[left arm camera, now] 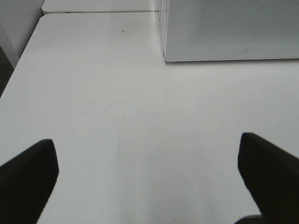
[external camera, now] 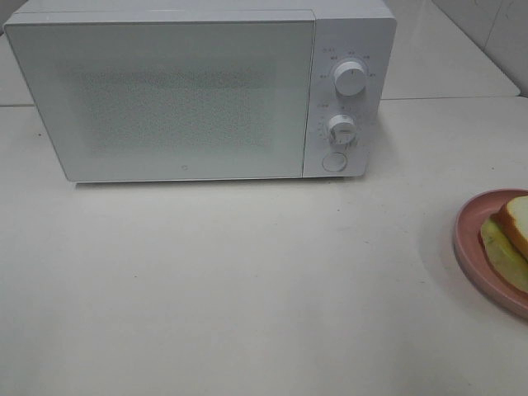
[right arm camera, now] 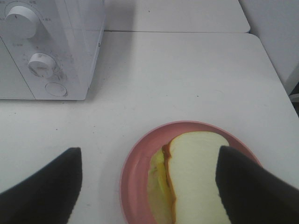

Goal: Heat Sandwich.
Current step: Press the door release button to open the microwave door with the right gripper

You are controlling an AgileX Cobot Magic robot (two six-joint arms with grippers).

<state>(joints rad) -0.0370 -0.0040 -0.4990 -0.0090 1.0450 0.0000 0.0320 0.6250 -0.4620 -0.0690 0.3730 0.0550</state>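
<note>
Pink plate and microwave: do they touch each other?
Apart. The right wrist view shows bare table between the pink plate and the microwave.

A microwave (external camera: 165, 99) on a white table (external camera: 247, 289) marks a kitchen.

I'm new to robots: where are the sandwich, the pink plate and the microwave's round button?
sandwich (right arm camera: 198, 177), right wrist view, on the top bread slice.
pink plate (right arm camera: 133, 179), right wrist view, on its bare rim.
round button (external camera: 334, 162), exterior high view, on its flat face.
</note>
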